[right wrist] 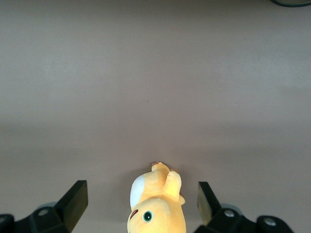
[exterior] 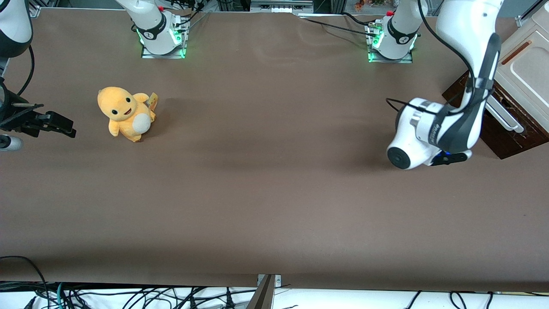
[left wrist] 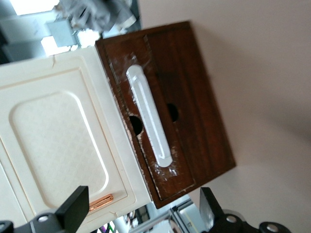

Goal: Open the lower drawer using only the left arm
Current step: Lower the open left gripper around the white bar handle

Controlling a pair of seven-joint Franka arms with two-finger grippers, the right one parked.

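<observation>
The gripper (left wrist: 143, 213) of the left arm (exterior: 461, 116) has its jaws spread wide, nothing between them, its two black fingers (left wrist: 75, 208) standing well apart in the wrist view. It hangs in front of the lower drawer (left wrist: 182, 102), facing the dark brown front and not touching it. The silver handle (left wrist: 148, 116) runs along that front as a long pale bar, with a dark round hole on either side of it. The drawer front sits flush against the cabinet, so the drawer is shut. Just above it is the cream panel (left wrist: 58, 145) with its raised quilted field and a small copper-coloured slot (left wrist: 101, 202). In the front view the cabinet (exterior: 521, 64) stands at the working arm's end of the table (exterior: 274, 206), and the arm's white wrist hangs low over the brown surface just beside the drawer's dark front (exterior: 510, 137). The gripper itself is hidden there by the wrist. Well apart, toward the parked arm's end of the table, a yellow plush toy (exterior: 126, 113) lies on its back on the bare surface, facing the front camera.
</observation>
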